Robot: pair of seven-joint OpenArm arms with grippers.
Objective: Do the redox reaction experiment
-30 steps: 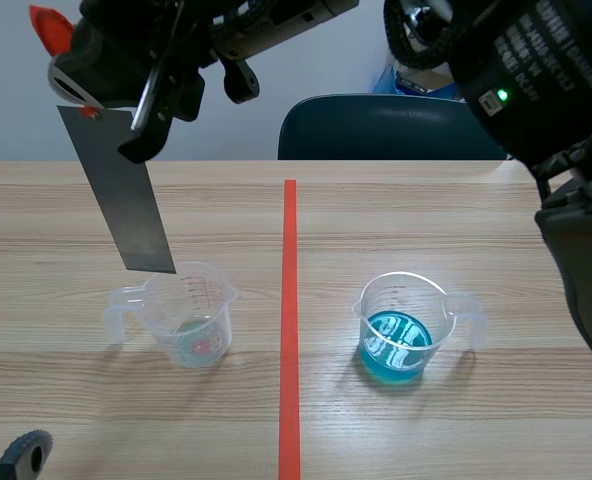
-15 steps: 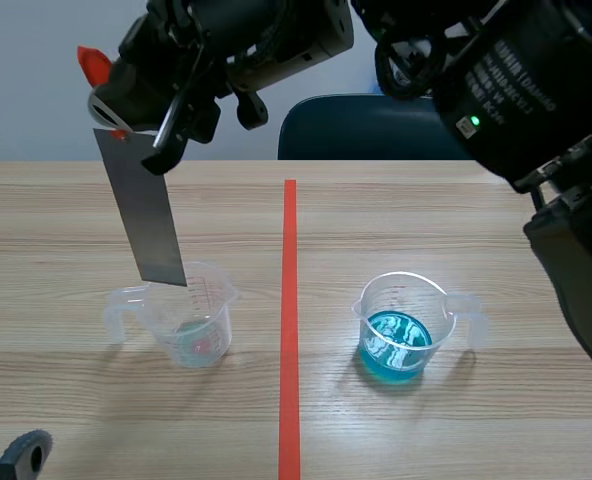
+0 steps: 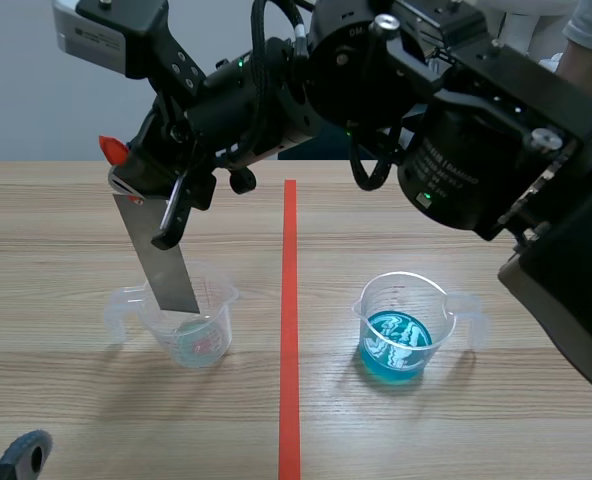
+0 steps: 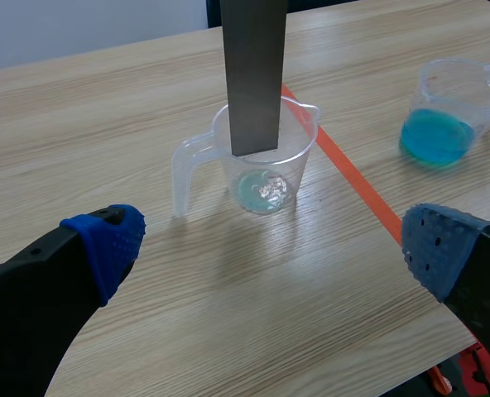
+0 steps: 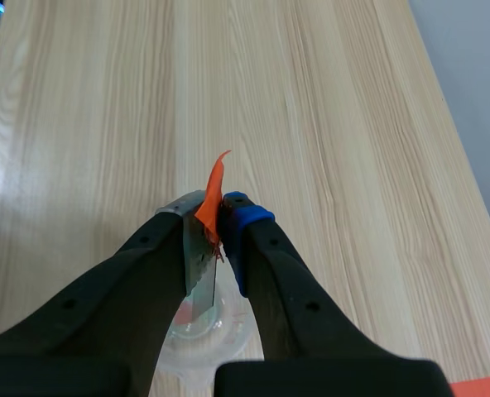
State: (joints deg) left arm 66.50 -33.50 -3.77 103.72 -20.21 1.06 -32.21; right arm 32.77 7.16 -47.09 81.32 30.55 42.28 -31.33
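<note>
A grey metal strip point(image 3: 161, 260) with an orange tag point(image 3: 112, 149) hangs from my right gripper point(image 3: 136, 175), whose arm reaches across from the right and is shut on the strip's top end. The strip's lower end dips into the mouth of the clear left beaker point(image 3: 191, 325), which holds a little pale liquid. In the right wrist view the fingers pinch strip point(image 5: 199, 265) and tag point(image 5: 211, 198) above that beaker point(image 5: 204, 343). A second beaker point(image 3: 401, 325) with blue liquid stands right of the tape line. My left gripper point(image 4: 274, 244) is open, low and near, facing the strip point(image 4: 253, 74) and beaker point(image 4: 266, 157).
An orange-red tape line point(image 3: 290, 330) runs down the table's middle between the two beakers. The blue beaker point(image 4: 448, 112) lies ahead and to the side of my left gripper. A person's sleeve point(image 3: 591, 30) shows at the far right behind the right arm.
The right arm has moved down and to the right with the strip. The strip's lower end, earlier above the left beaker's rim, now sits inside its mouth.
</note>
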